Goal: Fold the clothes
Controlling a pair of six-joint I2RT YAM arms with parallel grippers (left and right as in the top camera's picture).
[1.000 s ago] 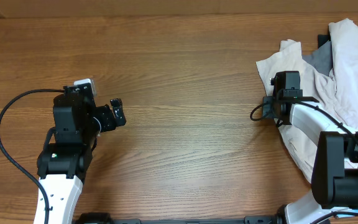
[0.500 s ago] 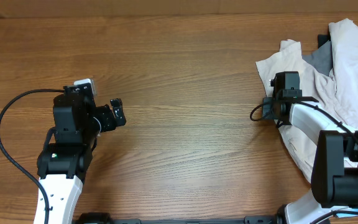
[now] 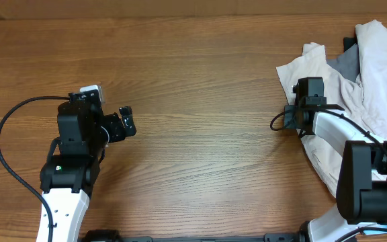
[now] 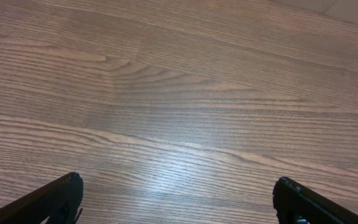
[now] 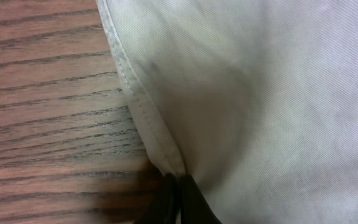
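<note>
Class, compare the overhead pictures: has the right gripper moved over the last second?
No. The right gripper stays at the same edge of the shorts, unchanged against the table grain.

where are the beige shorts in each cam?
Overhead: shorts crumpled at the right edge.
Left wrist: not in it, only table.
Right wrist: shorts fill the right side, hem slanting down to the right gripper.
Shared landmark: the wood-grain table.

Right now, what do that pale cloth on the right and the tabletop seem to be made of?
The pale shorts look like woven cotton, matte: fine diagonal ribbing and a stitched hem show up close. The table looks like wood or wood-look laminate, lightly glossy: grain lines with a soft glare patch.
</note>
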